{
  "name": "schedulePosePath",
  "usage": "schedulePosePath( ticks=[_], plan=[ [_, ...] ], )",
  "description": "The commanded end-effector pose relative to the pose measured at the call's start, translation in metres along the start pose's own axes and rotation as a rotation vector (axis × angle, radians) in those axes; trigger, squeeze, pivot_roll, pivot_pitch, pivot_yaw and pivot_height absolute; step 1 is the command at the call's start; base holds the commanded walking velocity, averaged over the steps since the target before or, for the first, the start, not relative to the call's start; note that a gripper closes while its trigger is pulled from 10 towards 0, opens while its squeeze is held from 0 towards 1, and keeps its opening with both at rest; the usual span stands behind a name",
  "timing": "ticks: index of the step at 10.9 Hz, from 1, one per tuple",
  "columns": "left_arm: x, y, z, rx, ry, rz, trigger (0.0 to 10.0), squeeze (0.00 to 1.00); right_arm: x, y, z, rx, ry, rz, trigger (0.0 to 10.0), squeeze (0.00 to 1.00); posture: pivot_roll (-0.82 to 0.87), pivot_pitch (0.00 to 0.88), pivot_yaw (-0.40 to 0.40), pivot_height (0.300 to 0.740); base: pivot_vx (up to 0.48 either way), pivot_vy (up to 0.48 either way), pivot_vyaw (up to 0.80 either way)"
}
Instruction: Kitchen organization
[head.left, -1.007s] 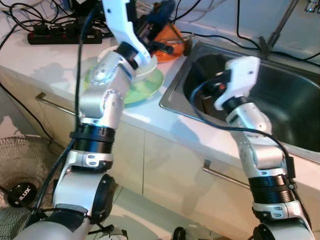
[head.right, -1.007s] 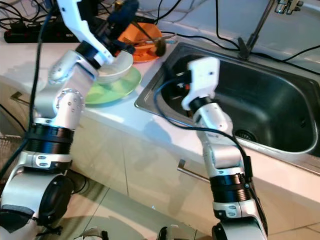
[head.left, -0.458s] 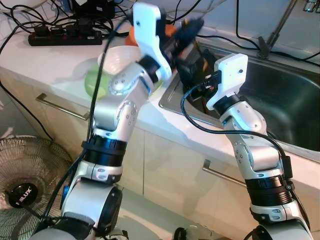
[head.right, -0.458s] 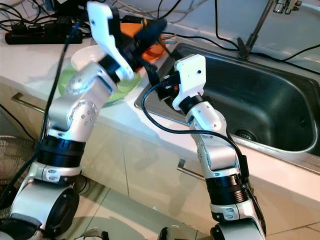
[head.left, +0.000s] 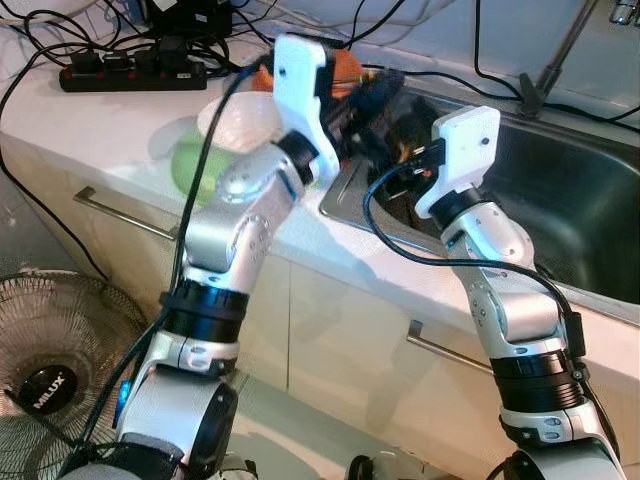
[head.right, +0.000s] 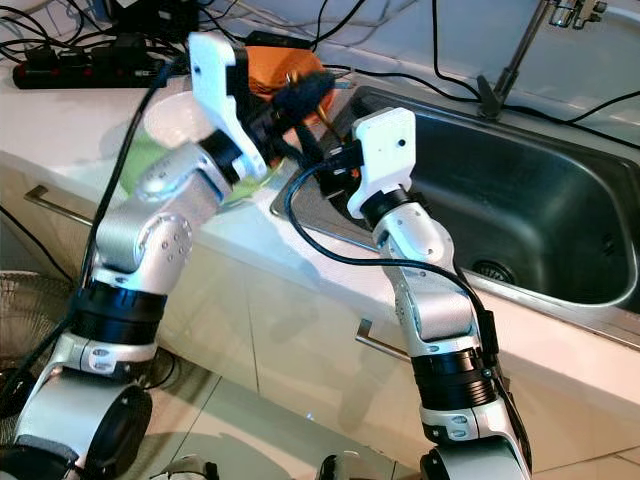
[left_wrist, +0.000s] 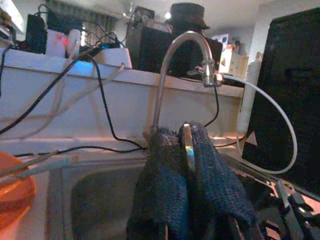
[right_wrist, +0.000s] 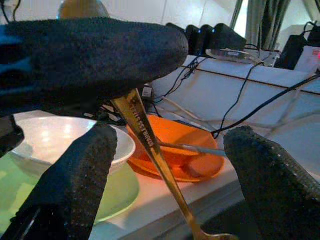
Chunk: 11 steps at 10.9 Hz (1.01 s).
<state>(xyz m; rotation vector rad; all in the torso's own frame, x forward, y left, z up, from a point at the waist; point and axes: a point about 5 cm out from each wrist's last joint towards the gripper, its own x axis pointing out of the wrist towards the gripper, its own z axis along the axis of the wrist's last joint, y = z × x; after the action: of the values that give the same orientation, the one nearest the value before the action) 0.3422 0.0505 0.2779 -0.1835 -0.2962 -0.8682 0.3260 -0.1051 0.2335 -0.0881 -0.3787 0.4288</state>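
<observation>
We have swung our left claw (left_wrist: 187, 165), clamped on a slim gold-coloured metal spoon (right_wrist: 150, 150), from the white tabletop (head.left: 100, 120) toward our open right claw (right_wrist: 165, 175) at the steel sink's (head.right: 560, 220) nine o'clock rim, likely for a handover.

On the desk (head.left: 120, 120), upper left of frame, a bowl (head.left: 240, 120) sits on a plate (head.left: 190, 165), another plate (head.right: 275, 70) behind it. The sink (head.left: 560, 190) fills the upper right, the power strip (head.left: 130, 75) the far upper left, a fan (head.left: 50, 350) lower left.
</observation>
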Motion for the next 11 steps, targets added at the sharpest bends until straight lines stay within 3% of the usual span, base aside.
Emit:
schedulePosePath(
  ticks=[1, 2, 3, 11],
  plan=[
    [0.002, -0.007, 0.005, 0.015, -0.008, -0.035, 10.0, 0.00, 0.002, -0.004, -0.002, -0.013, 0.013, -0.026, 5.2, 0.00, -0.03, 0.037, -0.036, 0.719, 0.000, 0.000, 0.00],
    [0.003, -0.008, 0.005, 0.013, -0.008, -0.041, 10.0, 0.00, 0.001, -0.004, -0.004, -0.008, 0.022, -0.034, 1.1, 0.00, -0.03, 0.040, -0.037, 0.719, 0.000, 0.000, 0.00],
    [0.003, -0.010, 0.005, 0.012, -0.008, -0.046, 10.0, 0.00, 0.000, -0.004, -0.006, -0.003, 0.027, -0.033, 0.2, 0.00, -0.03, 0.042, -0.036, 0.719, 0.000, 0.000, 0.00],
    [0.003, -0.012, 0.008, 0.010, -0.005, -0.057, 10.0, 0.00, 0.001, 0.001, -0.014, 0.001, 0.050, -0.027, 0.0, 0.00, -0.02, 0.050, -0.034, 0.719, 0.000, 0.000, 0.00]
  ],
)
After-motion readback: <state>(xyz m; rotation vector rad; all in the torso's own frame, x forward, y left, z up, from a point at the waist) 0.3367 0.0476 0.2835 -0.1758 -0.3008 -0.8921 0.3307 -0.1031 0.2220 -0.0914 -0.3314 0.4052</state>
